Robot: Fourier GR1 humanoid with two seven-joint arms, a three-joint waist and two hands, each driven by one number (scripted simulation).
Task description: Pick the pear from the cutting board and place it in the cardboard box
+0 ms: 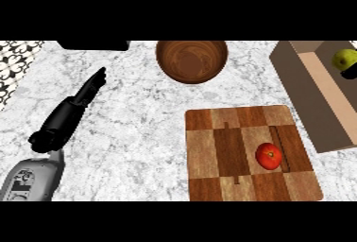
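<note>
— What lies underfoot, so to speak?
— A white marble counter (140, 142) veined with grey fills nearly the whole view; its surface is evenly lit.
— And at the edges?
— A strip of black-and-white patterned tile (15, 66) runs along the far left; a black block (93, 45) sits at the counter's far edge, cut off by the frame, so what it is cannot be told.

One head view, steeply down over the marble counter (140, 118), left forearm (35, 177) entering at bottom.
</note>
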